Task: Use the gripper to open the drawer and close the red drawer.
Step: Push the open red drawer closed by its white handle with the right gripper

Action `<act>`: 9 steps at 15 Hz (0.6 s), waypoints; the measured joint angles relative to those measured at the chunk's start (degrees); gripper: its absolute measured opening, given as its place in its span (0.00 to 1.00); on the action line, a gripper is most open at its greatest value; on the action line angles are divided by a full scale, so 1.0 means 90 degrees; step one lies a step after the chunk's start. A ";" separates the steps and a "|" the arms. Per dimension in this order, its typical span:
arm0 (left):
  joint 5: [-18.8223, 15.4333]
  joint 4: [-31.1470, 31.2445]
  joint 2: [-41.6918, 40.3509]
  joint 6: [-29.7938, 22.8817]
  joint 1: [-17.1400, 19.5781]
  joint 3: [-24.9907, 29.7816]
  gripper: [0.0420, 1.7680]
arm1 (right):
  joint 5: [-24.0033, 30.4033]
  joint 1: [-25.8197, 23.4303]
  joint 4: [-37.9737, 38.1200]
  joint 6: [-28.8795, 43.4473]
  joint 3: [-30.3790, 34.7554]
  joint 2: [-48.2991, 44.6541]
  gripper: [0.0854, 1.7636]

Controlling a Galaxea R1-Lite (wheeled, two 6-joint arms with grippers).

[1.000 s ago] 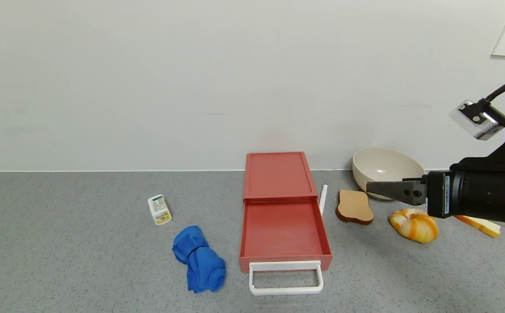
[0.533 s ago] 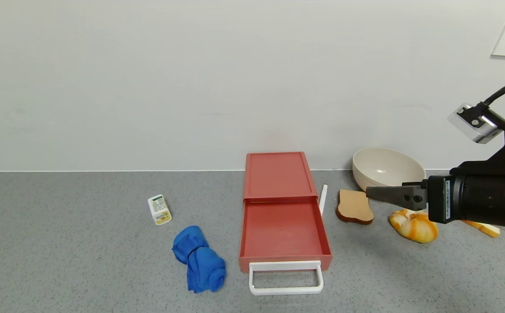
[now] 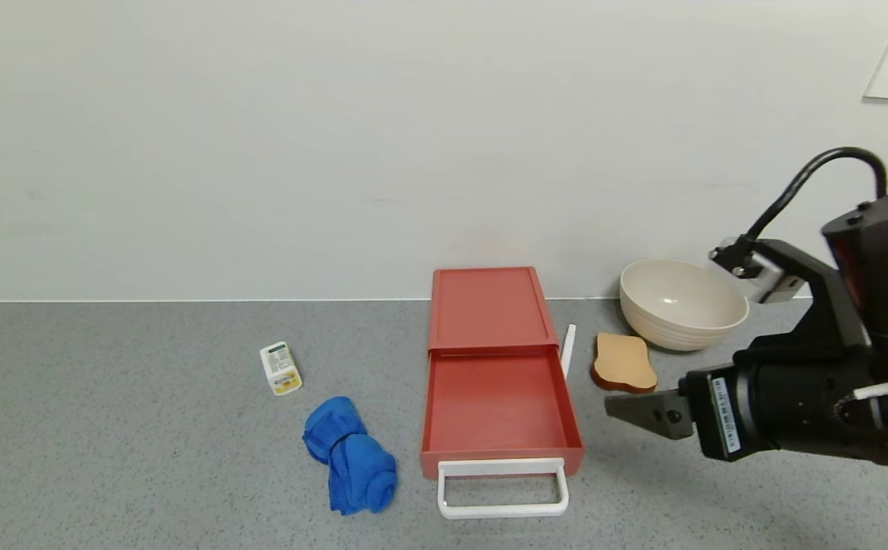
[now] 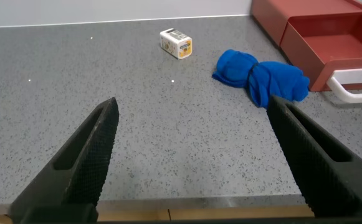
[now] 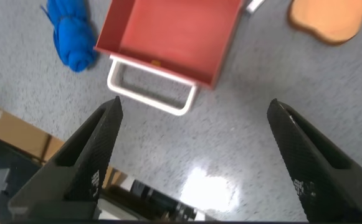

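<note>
The salmon-red drawer (image 3: 490,309) stands at the table's middle with its tray (image 3: 499,405) pulled out towards me and its white loop handle (image 3: 503,489) at the front. My right gripper (image 3: 616,407) is open and empty, hovering to the right of the tray's front corner, apart from it. In the right wrist view the tray (image 5: 174,34) and handle (image 5: 151,93) lie beyond the open fingers (image 5: 90,158). My left gripper (image 4: 193,134) is open and empty near the table's front left edge; it is out of the head view.
A blue cloth (image 3: 348,454) lies left of the tray and a small white carton (image 3: 280,368) farther left. A white stick (image 3: 568,350), a bread slice (image 3: 623,363) and a beige bowl (image 3: 681,304) are to the right.
My right gripper has dropped lower and moved nearer and to the left, towards the tray's front right corner. It now hides the bun. The drawer has not moved.
</note>
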 joint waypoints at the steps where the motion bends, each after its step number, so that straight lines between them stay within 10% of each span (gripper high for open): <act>1: -0.0003 0.0000 0.0000 0.0005 0.0000 0.0000 0.97 | -0.0179 0.0255 0.0207 0.0211 -0.0192 0.0215 0.97; 9: -0.0007 0.0012 0.0000 0.0031 0.0000 0.0000 0.97 | -0.0628 0.1302 0.0891 0.0937 -0.1111 0.1986 0.97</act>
